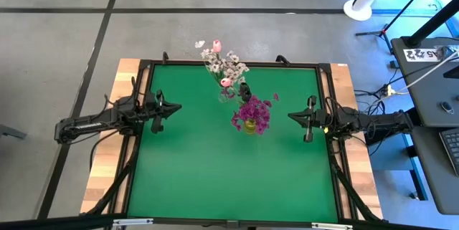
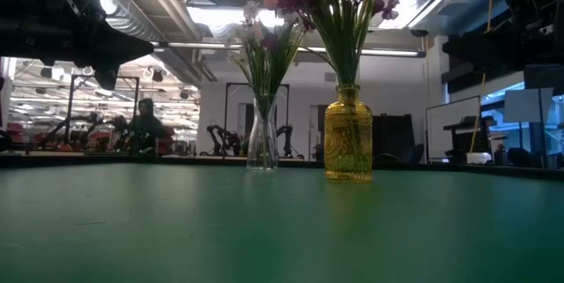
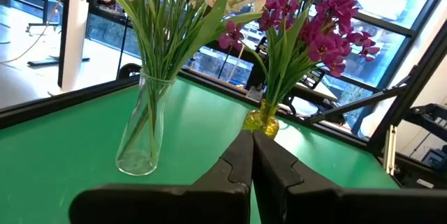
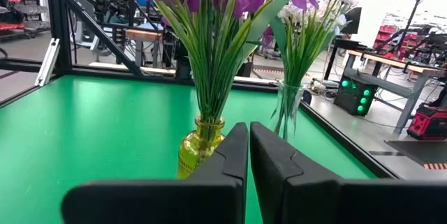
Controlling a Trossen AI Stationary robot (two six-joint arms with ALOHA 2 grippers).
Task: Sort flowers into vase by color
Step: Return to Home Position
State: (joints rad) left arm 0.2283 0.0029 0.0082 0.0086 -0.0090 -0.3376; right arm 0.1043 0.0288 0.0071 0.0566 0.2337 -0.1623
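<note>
Overhead, table-level, opposed wrist cameras; yellow vase (image 2: pixel 348 133) shared

obst: clear vase (image 2: pixel 263 137) + yellow vase (image 2: pixel 348 137), ctr-back | front mat (image 1: pixel 215 180) free

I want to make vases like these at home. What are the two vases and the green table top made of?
The clear vase looks like smooth glass: stems show right through it. The yellow vase looks like tinted glass with a bumpy pattern; light glows through it, though it could be plastic. The green table top looks matte, maybe a soft mat; it barely shines.
</note>
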